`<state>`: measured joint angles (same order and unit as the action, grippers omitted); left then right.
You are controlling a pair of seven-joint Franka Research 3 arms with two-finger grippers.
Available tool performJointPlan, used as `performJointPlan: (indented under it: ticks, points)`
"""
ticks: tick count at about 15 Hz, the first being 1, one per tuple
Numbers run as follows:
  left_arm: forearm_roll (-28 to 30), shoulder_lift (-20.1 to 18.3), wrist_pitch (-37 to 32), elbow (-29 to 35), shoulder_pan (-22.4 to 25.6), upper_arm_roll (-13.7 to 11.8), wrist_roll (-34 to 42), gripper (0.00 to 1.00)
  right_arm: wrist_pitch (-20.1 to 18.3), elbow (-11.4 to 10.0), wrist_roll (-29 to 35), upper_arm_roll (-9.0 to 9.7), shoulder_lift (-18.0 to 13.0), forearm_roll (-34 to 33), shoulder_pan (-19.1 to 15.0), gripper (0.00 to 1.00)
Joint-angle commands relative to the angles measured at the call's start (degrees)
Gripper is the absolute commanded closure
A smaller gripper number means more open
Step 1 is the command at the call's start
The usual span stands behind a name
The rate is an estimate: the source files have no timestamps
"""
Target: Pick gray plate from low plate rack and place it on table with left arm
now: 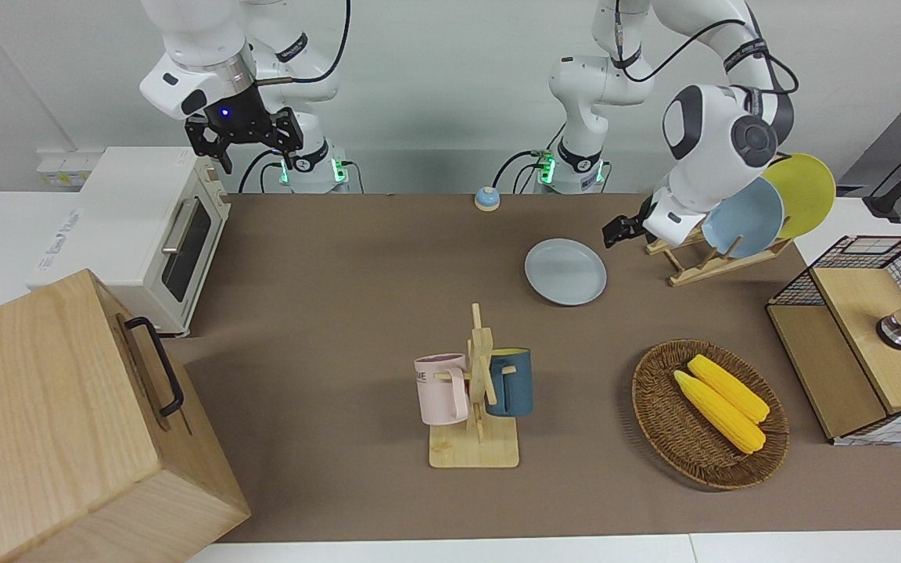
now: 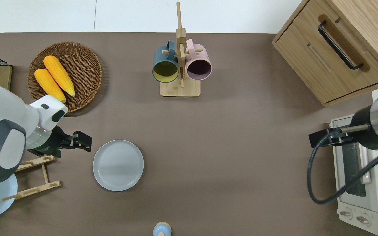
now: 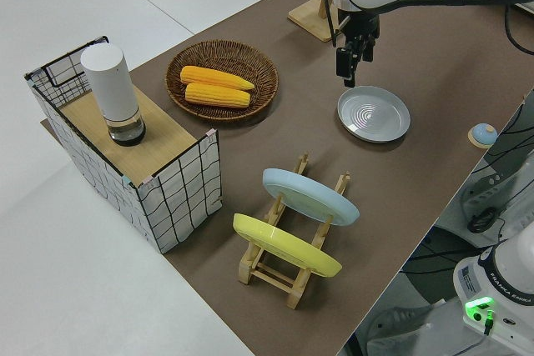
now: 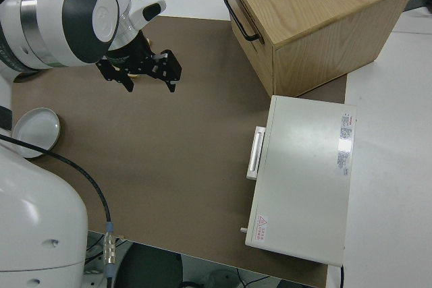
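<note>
The gray plate (image 1: 565, 271) lies flat on the brown mat of the table (image 1: 357, 266); it also shows in the overhead view (image 2: 118, 165) and the left side view (image 3: 373, 113). My left gripper (image 1: 616, 232) is open and empty, up over the mat between the plate and the low plate rack (image 1: 701, 262); it also shows in the overhead view (image 2: 83, 144). The rack (image 2: 34, 177) holds a brighter blue plate (image 1: 741, 216) and a yellow plate (image 1: 798, 191). My right gripper (image 1: 243, 145) is parked and open.
A wicker basket (image 1: 658, 426) with two corn cobs and a mug tree (image 1: 478, 391) with two mugs stand farther from the robots. A toaster oven (image 1: 145, 227) and a wooden cabinet (image 1: 67, 422) stand at the right arm's end. A wire crate (image 1: 865, 336) stands beside the rack.
</note>
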<state>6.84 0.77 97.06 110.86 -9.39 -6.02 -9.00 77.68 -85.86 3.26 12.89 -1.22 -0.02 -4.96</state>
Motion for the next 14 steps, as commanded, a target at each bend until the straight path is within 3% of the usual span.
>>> performJointPlan:
  ticks: [1,9,14]
  points:
    - [-3.2,-0.9,0.6,-3.4,0.2,-0.1,0.0,0.01,-0.9,0.3,-0.2,0.38,-0.3,0.2,-0.8,0.011]
    - [-5.9,-0.9,4.1,-11.8,0.3,-1.3,0.4,0.00,-0.9,0.3,-0.2,0.38,-0.3,0.2,-0.8,0.011]
    - [-6.4,-1.0,4.5,-14.2,0.2,-1.3,5.0,0.00,-0.9,0.3,-0.2,0.38,-0.3,0.2,-0.8,0.011]
